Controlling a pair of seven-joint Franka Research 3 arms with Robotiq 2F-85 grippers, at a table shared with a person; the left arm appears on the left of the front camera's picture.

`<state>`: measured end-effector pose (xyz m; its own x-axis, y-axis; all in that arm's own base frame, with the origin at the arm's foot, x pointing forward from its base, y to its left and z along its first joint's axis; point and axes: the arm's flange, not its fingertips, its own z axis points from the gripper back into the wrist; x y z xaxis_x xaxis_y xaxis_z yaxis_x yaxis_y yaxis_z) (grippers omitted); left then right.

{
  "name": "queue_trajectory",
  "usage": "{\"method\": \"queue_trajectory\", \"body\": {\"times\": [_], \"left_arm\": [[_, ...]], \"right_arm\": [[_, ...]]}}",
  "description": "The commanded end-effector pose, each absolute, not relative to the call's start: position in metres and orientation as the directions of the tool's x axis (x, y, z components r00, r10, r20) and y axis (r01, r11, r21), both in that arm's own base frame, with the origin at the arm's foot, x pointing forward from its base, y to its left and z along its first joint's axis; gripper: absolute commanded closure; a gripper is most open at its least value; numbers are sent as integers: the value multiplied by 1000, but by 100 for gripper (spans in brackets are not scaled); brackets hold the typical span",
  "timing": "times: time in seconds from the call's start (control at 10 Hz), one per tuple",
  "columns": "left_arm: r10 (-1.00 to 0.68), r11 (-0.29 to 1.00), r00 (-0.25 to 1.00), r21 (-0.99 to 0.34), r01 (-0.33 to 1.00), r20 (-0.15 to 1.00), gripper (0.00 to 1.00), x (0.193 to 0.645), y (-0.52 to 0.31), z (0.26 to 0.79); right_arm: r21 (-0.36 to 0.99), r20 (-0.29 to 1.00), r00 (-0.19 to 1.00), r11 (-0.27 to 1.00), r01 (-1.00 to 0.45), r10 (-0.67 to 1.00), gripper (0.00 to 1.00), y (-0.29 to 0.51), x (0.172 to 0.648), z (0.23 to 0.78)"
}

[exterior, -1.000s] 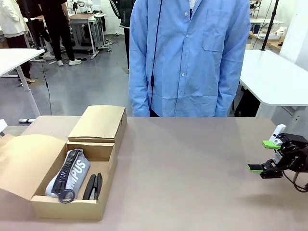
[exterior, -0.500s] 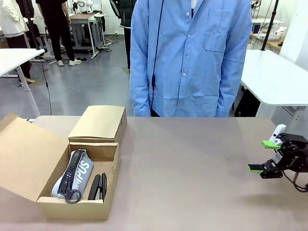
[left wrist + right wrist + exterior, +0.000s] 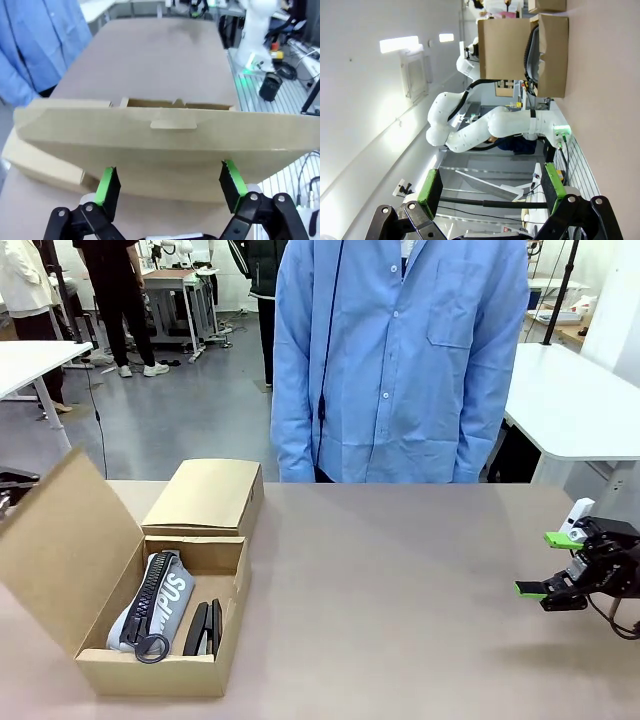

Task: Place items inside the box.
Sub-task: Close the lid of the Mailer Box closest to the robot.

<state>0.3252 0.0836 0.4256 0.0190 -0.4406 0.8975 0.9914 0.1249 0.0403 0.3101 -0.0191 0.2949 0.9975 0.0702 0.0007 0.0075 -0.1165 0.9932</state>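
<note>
Brown matte table (image 3: 400,600) bears a cardboard box (image 3: 160,670), lid raised; inside lie the "CAMPUS" pouch (image 3: 155,605) and black stapler (image 3: 203,628). Left gripper (image 3: 170,182) spread behind the lid; right gripper (image 3: 550,565) gapes empty.

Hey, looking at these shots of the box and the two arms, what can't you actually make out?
- Front view: the box near wall hides the pouch and stapler lower ends.
- Left wrist view: the lid blocks the box's contents and whether the left hand touches it.
- Right hand in front view: far side hidden.
</note>
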Motion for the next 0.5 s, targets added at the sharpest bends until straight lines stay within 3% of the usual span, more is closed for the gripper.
{"method": "queue_trajectory", "body": {"times": [0.0,0.4], "left_arm": [[-428,125,-10,70,990,903,0,317,39,422],[-497,61,-40,81,995,867,0,311,-47,380]], "right_arm": [[992,-13,998,-122,22,69,0,-18,311,302],[992,-13,998,-122,22,69,0,-18,311,302]]}}
